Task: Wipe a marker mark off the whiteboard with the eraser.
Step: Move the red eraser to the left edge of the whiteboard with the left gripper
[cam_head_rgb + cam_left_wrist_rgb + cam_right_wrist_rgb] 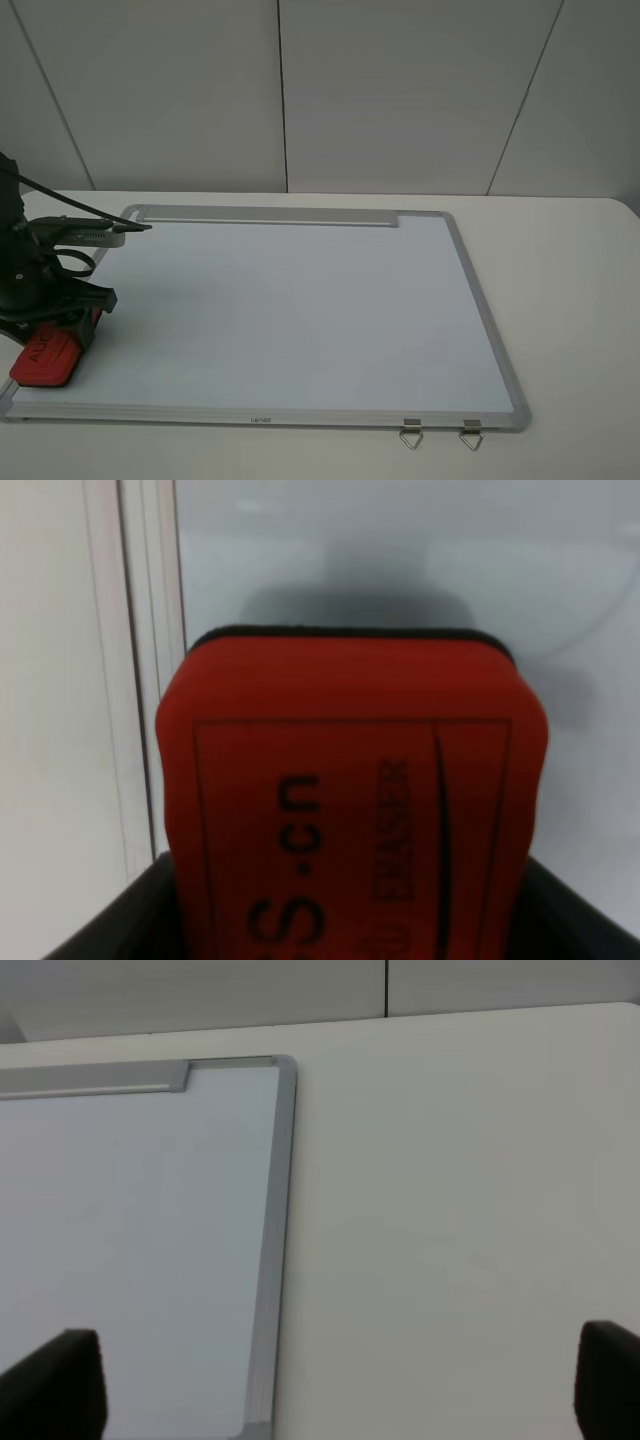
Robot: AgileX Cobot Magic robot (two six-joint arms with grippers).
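– Since the whiteboard fills most of the white table, start there: what is on it?

– Nothing that I can make out. It lies flat, with a silver frame all round, a tray strip along the far edge and two clips hanging off the near edge. The white surface looks bare in all three views, and I find no marker mark on it.

– Which arm has the work?

– The left one. The left gripper sits over the board's near left corner, jaws closed on the sides of the red eraser. The right gripper does not show from the high camera. Its wrist view looks onto the board's far right corner, with its fingers spread far apart and nothing between them.

– How does the eraser lie?

– Its long axis runs out from the jaws toward that near left corner, roughly along the left frame rail. The lettered red face is up and a dark layer shows under the outer edge. From above, the outer end overlaps the frame. Whether the underside touches the board I cannot tell.

– So which way would a stroke go?

– As I judge it, all the wipeable surface lies to the robot's right of the eraser and away toward the tray strip, and the left arm is far nearer. With no mark visible, it is either wiped off or too faint to see.
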